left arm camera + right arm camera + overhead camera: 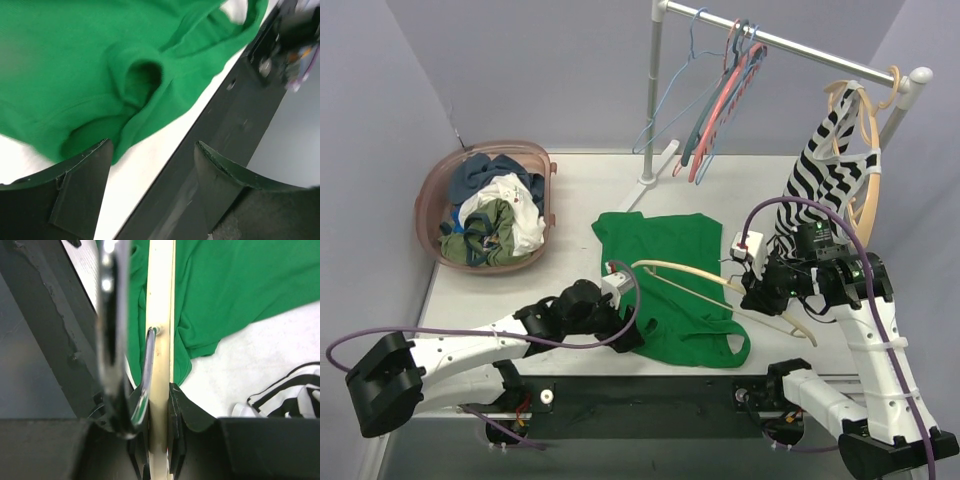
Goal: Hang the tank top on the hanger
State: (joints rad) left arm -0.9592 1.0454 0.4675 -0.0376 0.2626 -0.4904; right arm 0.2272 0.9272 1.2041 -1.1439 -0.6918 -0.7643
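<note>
The left gripper [150, 172] hangs with its fingers spread and nothing between them, at the 7 o'clock corner of the tank top [665, 265]. This is a plain bright green knit lying mostly flat in the middle of the table [570, 200], its near end bunched into folds and strap loops. From its centre toward 4 o'clock reaches the hanger [685, 270], pale cream, thick and smoothly arched, with a shiny metal hook [111, 340]. The right gripper [159, 400] pinches its cream arm.
</note>
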